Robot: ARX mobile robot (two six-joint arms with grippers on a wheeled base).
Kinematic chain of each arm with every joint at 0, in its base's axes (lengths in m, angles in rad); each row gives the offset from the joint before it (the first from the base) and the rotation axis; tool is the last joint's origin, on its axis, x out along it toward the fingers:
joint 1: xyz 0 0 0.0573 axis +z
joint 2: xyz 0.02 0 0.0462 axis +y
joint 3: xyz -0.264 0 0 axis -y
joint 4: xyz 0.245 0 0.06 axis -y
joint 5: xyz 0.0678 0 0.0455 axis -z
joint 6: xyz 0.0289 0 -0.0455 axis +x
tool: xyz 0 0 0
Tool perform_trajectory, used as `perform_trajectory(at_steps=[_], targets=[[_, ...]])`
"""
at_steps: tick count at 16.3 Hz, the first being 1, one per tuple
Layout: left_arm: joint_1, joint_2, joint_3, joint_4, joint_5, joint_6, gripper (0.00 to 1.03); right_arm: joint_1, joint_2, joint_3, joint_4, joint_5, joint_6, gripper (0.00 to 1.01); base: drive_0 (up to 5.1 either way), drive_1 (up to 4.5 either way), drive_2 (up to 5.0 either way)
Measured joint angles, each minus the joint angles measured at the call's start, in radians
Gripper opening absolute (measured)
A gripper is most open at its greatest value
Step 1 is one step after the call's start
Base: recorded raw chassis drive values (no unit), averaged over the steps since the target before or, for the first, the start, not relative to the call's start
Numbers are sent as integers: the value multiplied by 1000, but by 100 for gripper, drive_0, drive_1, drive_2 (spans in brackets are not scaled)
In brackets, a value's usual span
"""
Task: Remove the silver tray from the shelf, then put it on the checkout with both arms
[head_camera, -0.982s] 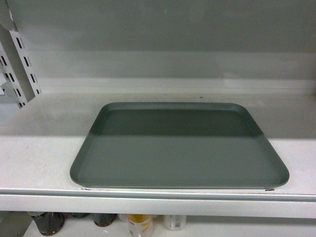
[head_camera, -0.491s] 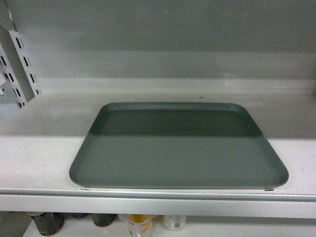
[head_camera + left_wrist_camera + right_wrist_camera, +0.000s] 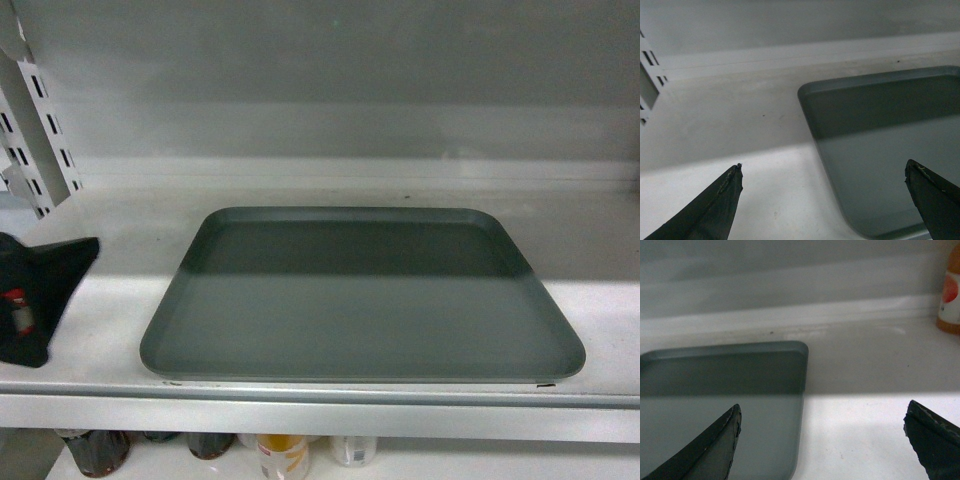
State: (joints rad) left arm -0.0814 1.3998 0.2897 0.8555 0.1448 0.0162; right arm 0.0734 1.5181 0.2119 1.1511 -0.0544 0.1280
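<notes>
- On the white shelf (image 3: 90, 330), close to its front lip, the silver tray (image 3: 360, 300) lies flat with its long side running across the head view; its far half sits in shadow, its near half in light
- Behind it rises the grey back panel (image 3: 330, 80), and a slotted upright (image 3: 40, 130) leans at the upper left
- At the left edge of the head view, the left arm (image 3: 35, 295) shows as a black wedge with a small red block on it, above the shelf board and apart from the tray's left rim
- From the left wrist camera, the left gripper (image 3: 825, 200) has its two dark fingertips (image 3: 722, 200) spread wide; between them lie bare shelf and the tray's near left corner, and neither tip touches the tray
- From the right wrist camera, the right gripper (image 3: 822, 442) is likewise spread wide, its fingertips (image 3: 930, 435) at the lower corners of the view; the tray's right edge and rounded far right corner lie between them, with nothing clamped
- An orange and white bottle (image 3: 950, 290) stands at the far right of the shelf in the right wrist view, near the back panel and well apart from the tray
- Below the shelf's front edge, the lower parts of several bottles and jars (image 3: 285, 455) show on a lower level
- No part of the right arm appears in the head view
</notes>
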Motion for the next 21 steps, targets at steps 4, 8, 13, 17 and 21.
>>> perform_trajectory(at_steps=[4, 8, 13, 17, 21], targets=[[-47, 373, 185, 67, -42, 6, 98, 5, 328, 180, 19, -2, -10, 98, 0, 0, 0], [-54, 547, 364, 14, -58, 4, 98, -2, 465, 367, -70, -19, -26, 98, 0, 0, 0], [-61, 604, 486, -75, -60, -14, 98, 14, 492, 464, -145, -17, -40, 98, 0, 0, 0], [-74, 653, 542, -137, -68, -19, 98, 39, 522, 524, -238, -1, -48, 98, 0, 0, 0], [-75, 682, 573, -170, -80, -36, 98, 40, 556, 575, -299, 11, -50, 98, 0, 0, 0]])
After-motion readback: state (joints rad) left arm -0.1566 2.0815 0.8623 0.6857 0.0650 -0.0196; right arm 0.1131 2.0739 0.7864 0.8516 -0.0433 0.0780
